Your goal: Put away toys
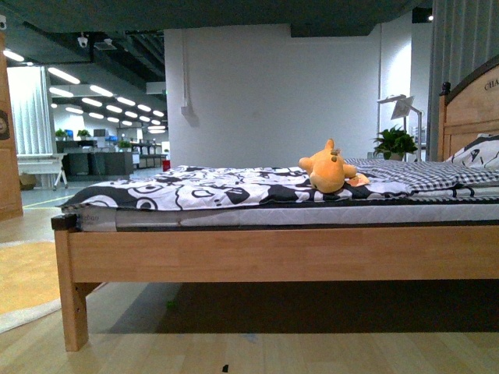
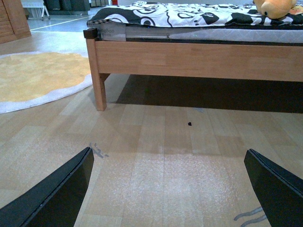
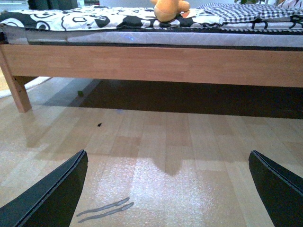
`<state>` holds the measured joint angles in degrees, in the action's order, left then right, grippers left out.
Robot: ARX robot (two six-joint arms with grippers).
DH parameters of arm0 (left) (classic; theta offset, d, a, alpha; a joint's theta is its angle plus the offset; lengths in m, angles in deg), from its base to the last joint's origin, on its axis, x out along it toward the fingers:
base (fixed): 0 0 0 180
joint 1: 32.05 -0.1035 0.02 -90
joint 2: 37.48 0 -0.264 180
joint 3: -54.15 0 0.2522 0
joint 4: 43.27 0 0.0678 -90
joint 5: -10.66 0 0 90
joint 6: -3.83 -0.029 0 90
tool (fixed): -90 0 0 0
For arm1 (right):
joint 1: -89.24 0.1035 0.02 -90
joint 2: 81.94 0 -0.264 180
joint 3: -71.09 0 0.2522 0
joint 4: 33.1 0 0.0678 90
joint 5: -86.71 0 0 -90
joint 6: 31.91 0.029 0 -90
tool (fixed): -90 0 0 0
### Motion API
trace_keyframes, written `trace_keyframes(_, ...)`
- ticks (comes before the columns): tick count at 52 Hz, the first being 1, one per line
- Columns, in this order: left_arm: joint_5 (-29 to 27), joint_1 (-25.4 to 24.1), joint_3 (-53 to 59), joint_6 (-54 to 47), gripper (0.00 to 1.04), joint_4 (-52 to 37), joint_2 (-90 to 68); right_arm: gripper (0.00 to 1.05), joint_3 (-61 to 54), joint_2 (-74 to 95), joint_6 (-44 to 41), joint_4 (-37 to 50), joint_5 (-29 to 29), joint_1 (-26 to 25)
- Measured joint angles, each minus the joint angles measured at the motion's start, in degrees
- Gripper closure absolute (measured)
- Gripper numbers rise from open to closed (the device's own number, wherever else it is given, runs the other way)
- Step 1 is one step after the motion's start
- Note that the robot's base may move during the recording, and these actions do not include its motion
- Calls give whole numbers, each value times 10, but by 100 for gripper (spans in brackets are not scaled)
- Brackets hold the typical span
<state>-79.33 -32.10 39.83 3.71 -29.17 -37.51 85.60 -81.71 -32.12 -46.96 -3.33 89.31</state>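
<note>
My left gripper (image 2: pixel 168 153) hangs low over the wooden floor (image 2: pixel 156 142) with its fingers (image 2: pixel 61 194) spread wide apart. My right gripper (image 3: pixel 168 153) is the same, both fingers splayed and gripping nothing. Both face the side of the wooden bed (image 1: pixel 273 253). The yellow plush toy (image 1: pixel 327 171) lies on top of the bed, resting on the black-and-white quilt (image 1: pixel 210 187) just beside the checked blanket (image 1: pixel 413 173), toward the headboard (image 1: pixel 468 109).

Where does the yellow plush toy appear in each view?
Front view: plush toy on the bed, right of centre.
Left wrist view: plush toy on the patterned quilt, cut by the picture's edge.
Right wrist view: plush toy on the quilt, also cut off.
Shared landmark: the wooden bed rail.
</note>
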Motion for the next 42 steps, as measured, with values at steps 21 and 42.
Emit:
trace_keyframes(21,0,0,0,0,6,0,0,0,0,0,0,0,0,0)
trace_keyframes(42,0,0,0,0,6,0,0,0,0,0,0,0,0,0)
